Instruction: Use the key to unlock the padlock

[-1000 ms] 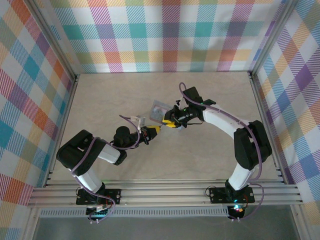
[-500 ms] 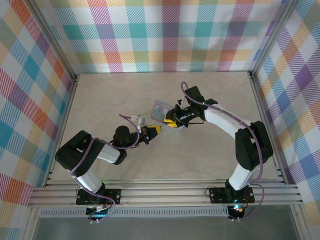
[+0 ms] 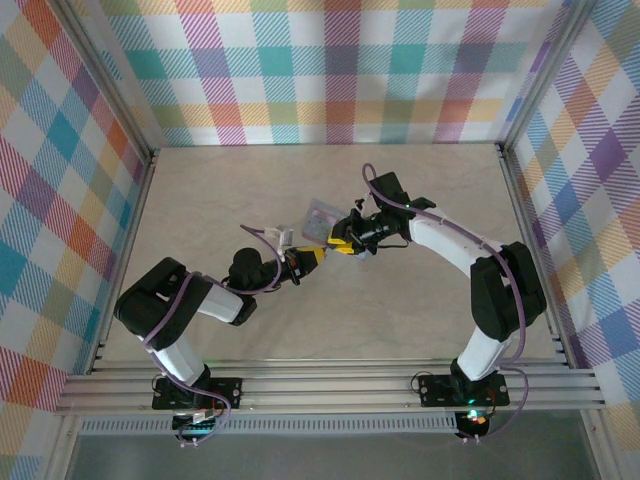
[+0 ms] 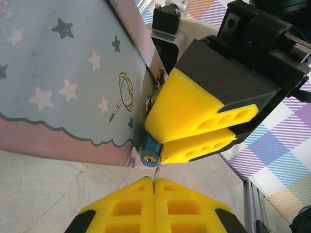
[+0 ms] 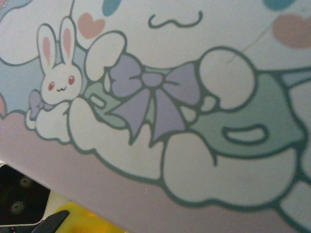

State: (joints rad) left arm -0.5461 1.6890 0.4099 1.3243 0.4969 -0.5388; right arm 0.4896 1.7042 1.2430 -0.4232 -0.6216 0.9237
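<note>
In the left wrist view my left gripper is shut on the key, whose thin grey blade sticks up from between the yellow pads. The blade's tip sits just right of the keyhole of the small blue padlock, at the lock's edge. My right gripper is shut on the padlock, against the corner of the pale blue star-printed tin. From above, the left gripper and right gripper meet tip to tip beside the tin.
The tin's cartoon-printed face is close in front of the right wrist camera, with a yellow finger edge at the bottom left. Bare tabletop lies around the arms, enclosed by checked walls and metal rails.
My left gripper has edged slightly up and right toward the padlock. The right arm and the tin have hardly moved.
</note>
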